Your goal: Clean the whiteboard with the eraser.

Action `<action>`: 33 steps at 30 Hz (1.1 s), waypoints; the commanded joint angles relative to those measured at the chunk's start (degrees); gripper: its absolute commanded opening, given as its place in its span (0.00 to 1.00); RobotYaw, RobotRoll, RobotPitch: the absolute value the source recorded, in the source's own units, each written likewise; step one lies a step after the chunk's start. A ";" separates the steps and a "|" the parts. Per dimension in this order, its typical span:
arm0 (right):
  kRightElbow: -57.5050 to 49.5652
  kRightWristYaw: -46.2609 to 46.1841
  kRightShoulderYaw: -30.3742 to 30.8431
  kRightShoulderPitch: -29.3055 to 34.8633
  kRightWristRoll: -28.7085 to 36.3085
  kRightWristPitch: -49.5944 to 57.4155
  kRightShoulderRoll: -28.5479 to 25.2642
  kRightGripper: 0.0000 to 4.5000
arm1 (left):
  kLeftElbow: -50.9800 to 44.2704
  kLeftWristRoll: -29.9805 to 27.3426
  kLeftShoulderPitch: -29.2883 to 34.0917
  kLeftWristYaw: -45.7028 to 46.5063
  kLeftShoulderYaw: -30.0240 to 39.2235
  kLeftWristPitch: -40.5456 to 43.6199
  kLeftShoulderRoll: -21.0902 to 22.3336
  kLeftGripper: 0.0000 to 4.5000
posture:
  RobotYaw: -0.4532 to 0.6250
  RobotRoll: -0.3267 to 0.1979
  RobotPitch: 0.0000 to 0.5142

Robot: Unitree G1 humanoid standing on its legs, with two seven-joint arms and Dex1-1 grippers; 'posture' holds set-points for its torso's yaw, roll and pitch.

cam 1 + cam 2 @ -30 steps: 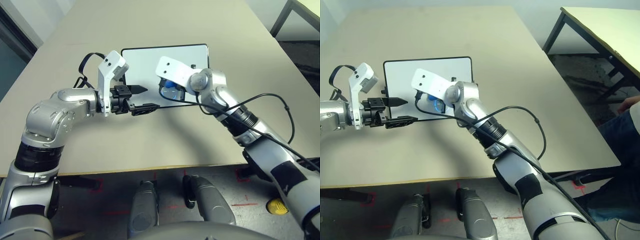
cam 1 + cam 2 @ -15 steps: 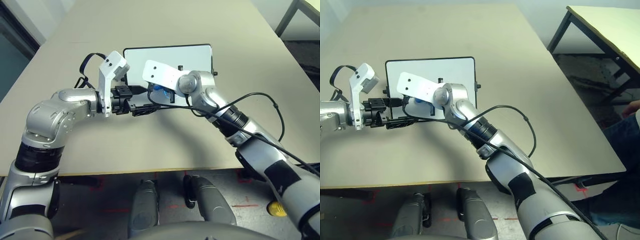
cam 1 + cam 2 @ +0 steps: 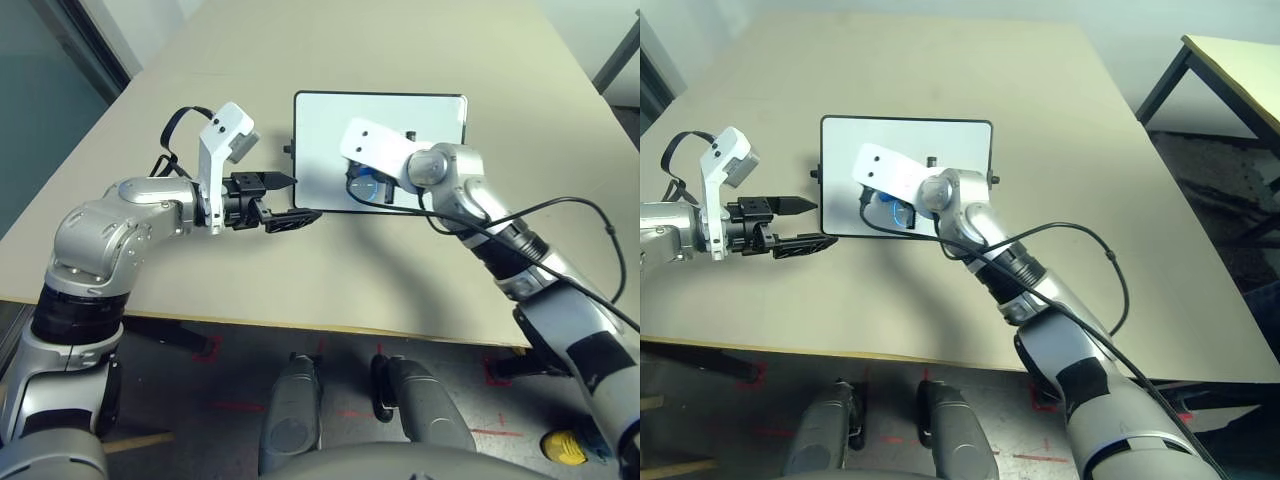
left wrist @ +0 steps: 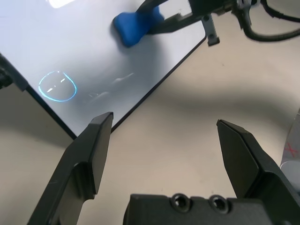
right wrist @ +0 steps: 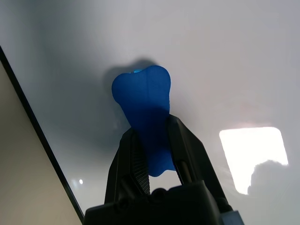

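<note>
The eraser (image 5: 143,96) is gripped across its narrow waist by the right gripper (image 5: 151,152), one finger pressed to each side, presumably so that the waist is locked in and the broad end is left free for rubbing. It is held at the whiteboard (image 3: 350,120), over the near part of its surface, where wiping appears to be under way. The right forearm (image 3: 600,355) is reached in from the near right, probably so that the board can be swept from that side. By the board's near left corner, the left gripper (image 4: 164,124) is held with its fingers wide apart and nothing between them, perhaps so that the frame can be steadied if the board slides. The board is laid flat on the table (image 3: 230,285), likely so that pressure is borne from beneath.
</note>
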 commanded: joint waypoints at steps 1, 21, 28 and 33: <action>2.13 1.34 -1.01 4.33 -1.42 5.49 -4.33 0.17 | -0.46 -0.08 -0.30 -0.47 -0.59 0.54 0.43 1.00 | 0.36 0.62 0.38; -12.21 2.28 -8.77 2.25 3.61 18.54 -2.60 0.17 | 2.61 2.97 -1.65 2.00 0.76 -4.37 -1.63 1.00 | 0.39 0.62 0.35; -15.39 -6.03 -21.32 -2.93 7.75 27.88 -1.04 0.17 | 9.62 6.97 -3.33 10.01 8.03 -16.30 -7.05 1.00 | 0.41 0.62 0.33; -13.81 -11.74 -28.01 1.18 9.49 34.18 -3.64 0.17 | 17.43 12.25 -6.09 19.80 15.52 -30.34 -10.24 1.00 | 0.41 0.62 0.32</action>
